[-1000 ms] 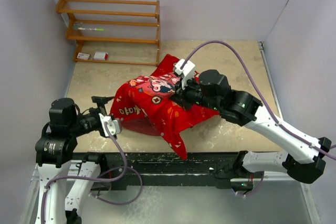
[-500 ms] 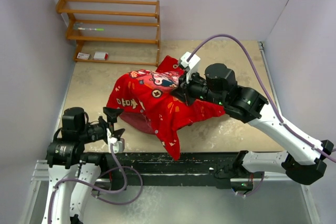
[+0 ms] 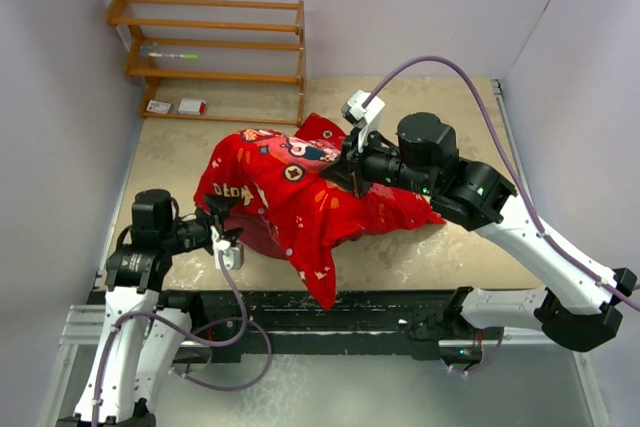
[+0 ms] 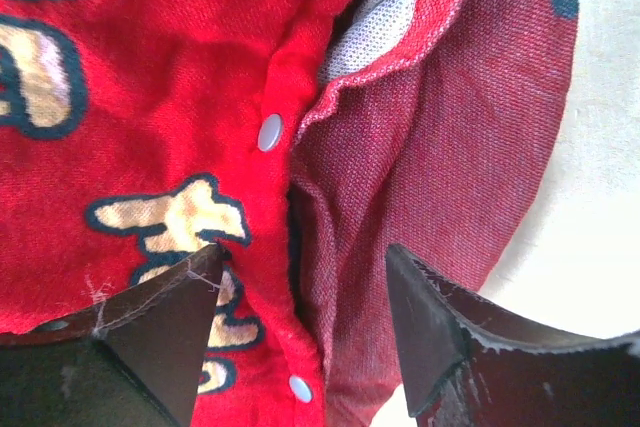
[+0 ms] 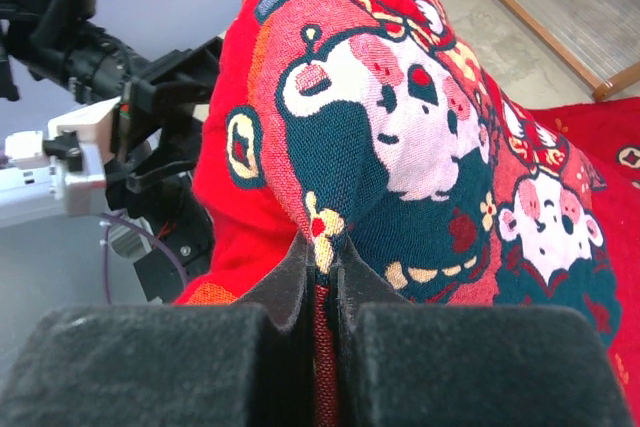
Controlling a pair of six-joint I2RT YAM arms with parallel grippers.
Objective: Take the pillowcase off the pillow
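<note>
Top external view: the pillowcase (image 3: 290, 187) lies heaped mid-frame on the counter (image 3: 170, 162), hiding the pillow (image 4: 378, 17) but for a white sliver at the top of the left wrist view. The right hand (image 5: 322, 265) pinches a fold; the left hand (image 4: 305, 272) gapes, released, at the snap-edged opening.

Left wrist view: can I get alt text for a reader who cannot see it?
The left gripper, open and gripping nothing, faces the opening edge of the red pillowcase, lined with snap buttons. The edge gapes, showing the paler inside and a sliver of white pillow; beige table shows at right.
</note>
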